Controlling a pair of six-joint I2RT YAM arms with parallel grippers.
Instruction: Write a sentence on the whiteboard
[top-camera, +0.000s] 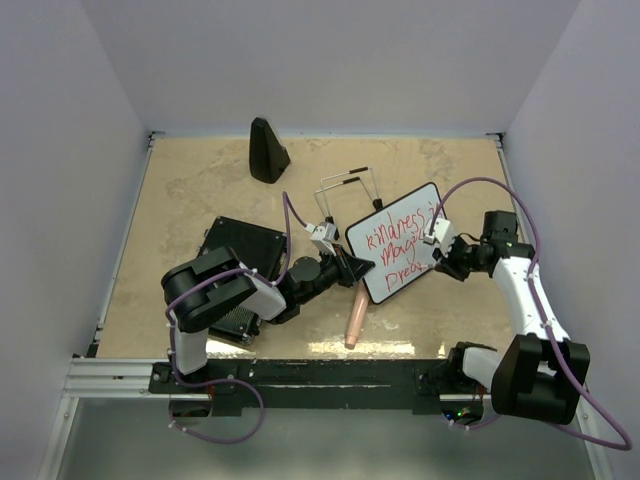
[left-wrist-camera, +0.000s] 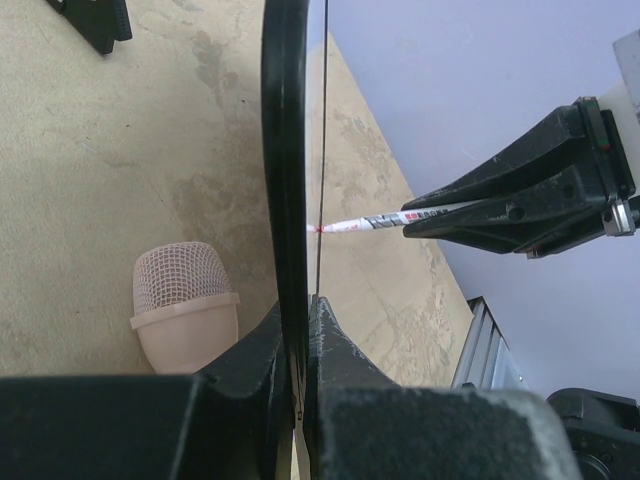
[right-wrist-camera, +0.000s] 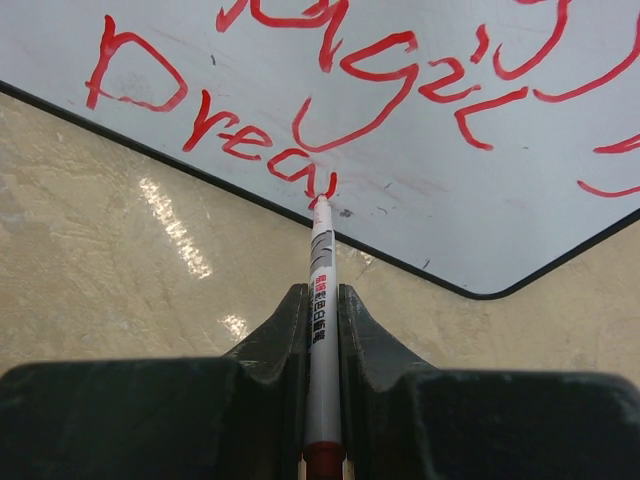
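Note:
The whiteboard (top-camera: 395, 225) lies tilted at the table's middle, with three lines of red handwriting on it. My left gripper (top-camera: 357, 267) is shut on the board's left edge; in the left wrist view the board (left-wrist-camera: 285, 150) is edge-on between the jaws (left-wrist-camera: 300, 305). My right gripper (top-camera: 440, 252) is shut on a white marker (right-wrist-camera: 322, 290) with a red tip. The tip touches the board (right-wrist-camera: 420, 130) at the end of the bottom line, which reads "Drea" plus an unfinished stroke. The marker (left-wrist-camera: 370, 221) and right gripper (left-wrist-camera: 530, 200) also show in the left wrist view.
A pink microphone-like object (top-camera: 355, 320) lies just below the board, also in the left wrist view (left-wrist-camera: 185, 300). A black ribbed case (top-camera: 245, 245) sits under the left arm. A black cone-shaped object (top-camera: 267, 150) stands at the back. Black wire stand legs (top-camera: 350, 185) lie behind the board.

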